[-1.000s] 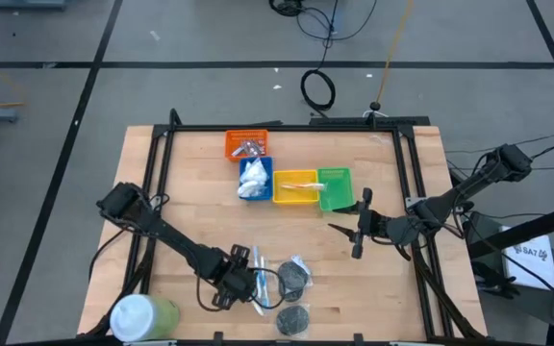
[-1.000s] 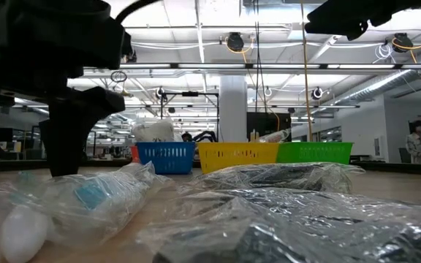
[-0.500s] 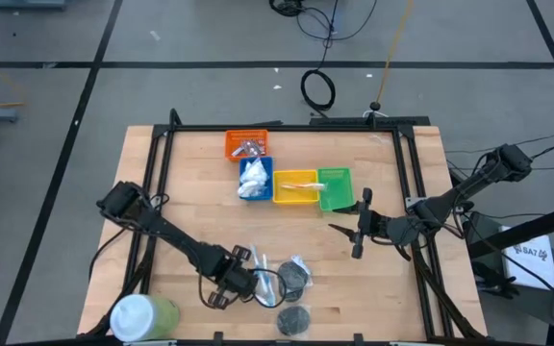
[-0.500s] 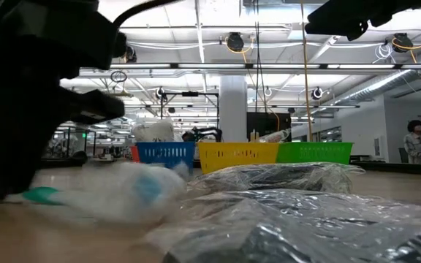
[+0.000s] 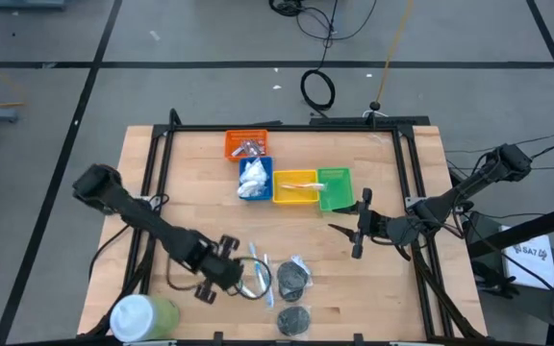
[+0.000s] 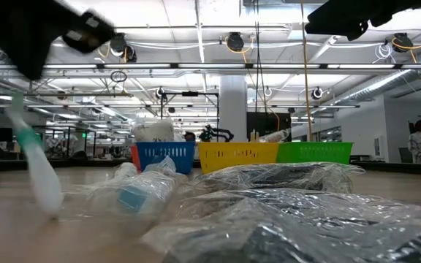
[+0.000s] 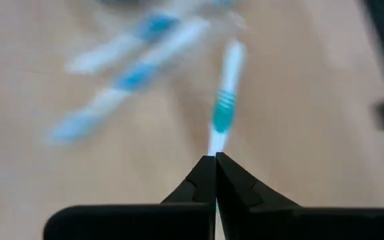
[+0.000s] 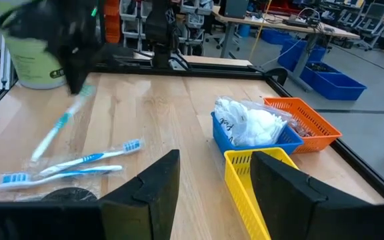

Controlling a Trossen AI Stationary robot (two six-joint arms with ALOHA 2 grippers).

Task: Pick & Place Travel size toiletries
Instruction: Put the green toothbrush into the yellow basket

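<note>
My left gripper hangs over the table's near left part, shut on a white toothbrush with a teal grip. That toothbrush also shows in the low view and the right wrist view. Two blue toothbrushes in clear wrap lie flat on the table beside it. Two dark round discs in plastic lie to their right. My right gripper waits open at the right, above the table. My left gripper pinches one end of the toothbrush's handle between its two fingertips. The fingers come from above, slanting, in line with the handle. The toothbrush hangs tilted below them; whether its lower end touches the table, I cannot tell.
Four small trays stand together at the table's far middle: orange, blue with white packets, yellow and green. A large green cylinder with a white cap stands at the near left corner.
My left gripper has shut on one toothbrush, then risen. The toothbrush has come up off the table by its held end and now hangs tilted. The wrapped blue toothbrushes have stayed on the table.
</note>
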